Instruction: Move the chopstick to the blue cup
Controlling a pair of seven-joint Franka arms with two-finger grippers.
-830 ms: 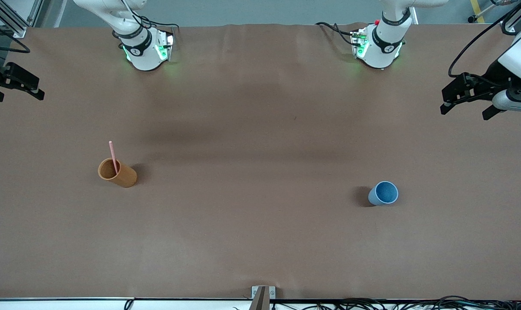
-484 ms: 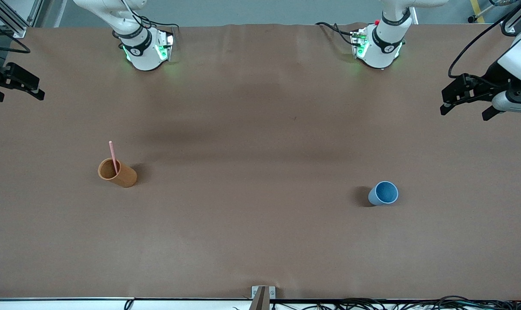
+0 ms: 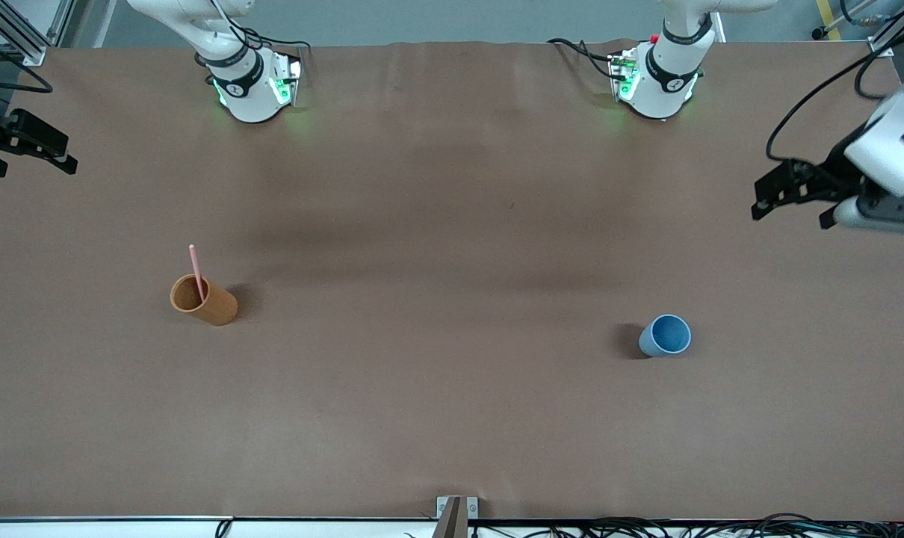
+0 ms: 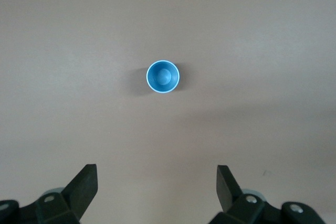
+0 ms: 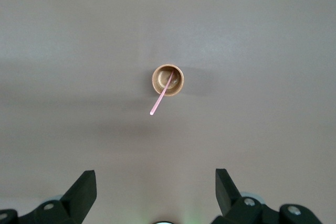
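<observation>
You are looking at a thin pink chopstick (image 3: 196,270) leaning inside the orange-brown cup (image 3: 205,300), its top sticking out above the rim. The small blue cup (image 3: 665,335) is standing upright and empty, well apart, toward the left arm's end.

- The table (image 3: 452,388) is a plain, even brown, without pattern.
- The chopstick (image 3: 196,270) is pale pink.
- The cup (image 3: 205,300) holding it is orange-brown, browner inside.
- The blue cup (image 3: 665,335) is light blue outside, deeper blue within.
- Both pincers, left pincer (image 3: 792,202) and right pincer (image 3: 30,146), are black.
- The arm bases are white with green lights.
</observation>
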